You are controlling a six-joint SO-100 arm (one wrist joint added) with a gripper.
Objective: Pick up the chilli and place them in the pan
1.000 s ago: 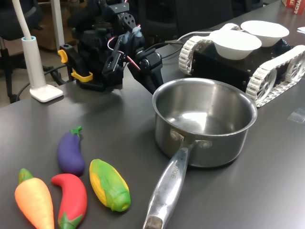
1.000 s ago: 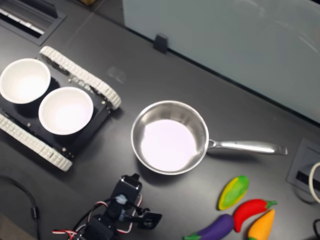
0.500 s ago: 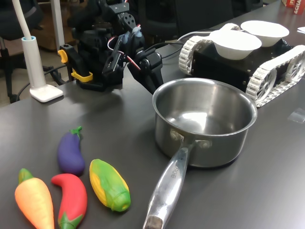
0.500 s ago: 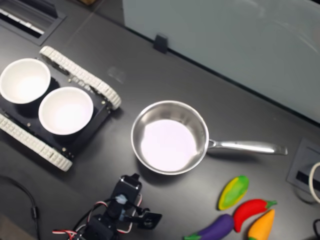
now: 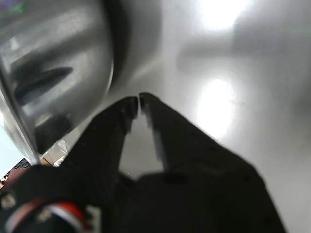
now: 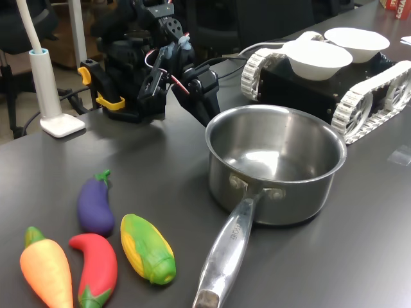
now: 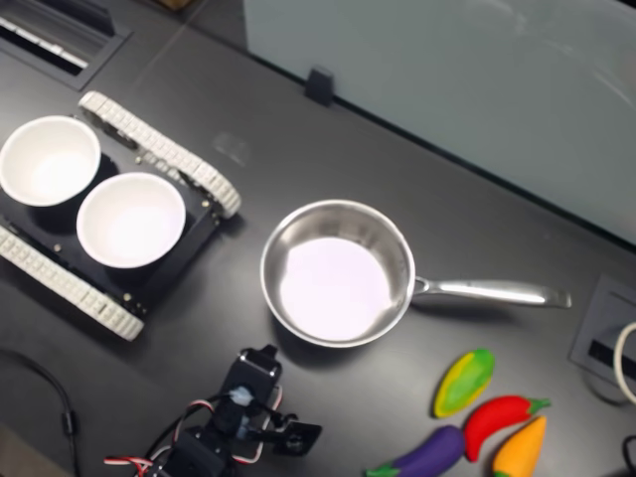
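Observation:
The red chilli point(image 6: 96, 266) lies flat on the dark table near the front edge of the first exterior view, between a carrot and a corn cob; it also shows at the lower right of the second exterior view point(image 7: 497, 417). The steel pan point(image 6: 276, 192) stands empty mid-table with its long handle toward the vegetables, and it is seen from above as well point(image 7: 338, 273). Its wall fills one side of the wrist view point(image 5: 53, 73). My gripper point(image 5: 138, 99) is shut with nothing in it, hanging low beside the pan's far side point(image 6: 207, 109), far from the chilli.
An orange carrot point(image 6: 46, 273), a yellow-green corn point(image 6: 148, 247) and a purple eggplant point(image 6: 95, 205) lie around the chilli. A tracked vehicle point(image 6: 369, 96) carrying two white bowls point(image 6: 318, 58) stands behind the pan. A white lamp base point(image 6: 61, 123) sits by the arm's base.

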